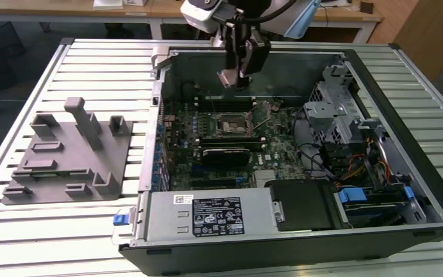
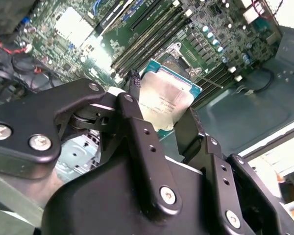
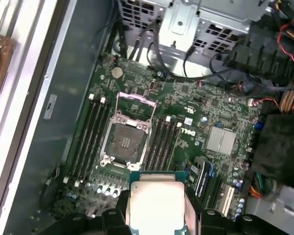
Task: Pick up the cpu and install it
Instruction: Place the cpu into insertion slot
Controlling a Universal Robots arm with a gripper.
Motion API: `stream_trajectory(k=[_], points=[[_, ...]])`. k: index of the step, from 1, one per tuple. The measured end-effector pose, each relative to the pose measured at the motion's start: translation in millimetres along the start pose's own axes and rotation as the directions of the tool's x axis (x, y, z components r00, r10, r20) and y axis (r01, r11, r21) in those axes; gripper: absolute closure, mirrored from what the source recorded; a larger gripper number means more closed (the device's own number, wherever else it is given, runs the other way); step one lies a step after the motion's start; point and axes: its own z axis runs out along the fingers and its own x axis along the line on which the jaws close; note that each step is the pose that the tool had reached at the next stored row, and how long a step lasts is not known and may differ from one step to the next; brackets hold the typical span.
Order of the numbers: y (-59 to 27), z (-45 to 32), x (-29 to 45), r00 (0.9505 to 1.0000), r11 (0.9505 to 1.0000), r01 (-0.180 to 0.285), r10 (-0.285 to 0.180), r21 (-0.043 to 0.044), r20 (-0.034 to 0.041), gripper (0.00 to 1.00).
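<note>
Gripper (image 1: pixel 239 81) clenched on cpu (image 3: pixel 157 201), which is held by its edges, well above the board. The open socket (image 3: pixel 126 141) lies below and ahead of the tool.
Risk: a tilted or offset chip at seating would bend the socket pins.
First wrist view gives the socket offset. Second wrist view gives the fingers' hold on the chip edges.

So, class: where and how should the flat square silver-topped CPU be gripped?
Grip two opposite edges, coming from above its top face: the flat square silver-topped CPU is thin, with only edges to pinch. The black gripper holds it so.
</note>
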Motion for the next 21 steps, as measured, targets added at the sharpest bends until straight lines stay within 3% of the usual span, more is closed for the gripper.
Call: stream_trajectory(k=[5, 12, 17, 21], points=[[-0.1, 3.8, 0.5, 0.9967, 0.9967, -0.081, 0.081, 0.0008, 0.0018, 0.47], [3.0, 13.2, 11.1, 0.9951, 0.9951, -0.098, 0.098, 0.0016, 0.002, 0.47], [3.3, 20.0, 11.2, 0.9866, 0.9866, -0.163, 0.163, 0.0022, 0.0035, 0.47], [7.1, 27.2, 11.8, 0.984, 0.984, -0.178, 0.178, 0.0036, 0.0039, 0.47]])
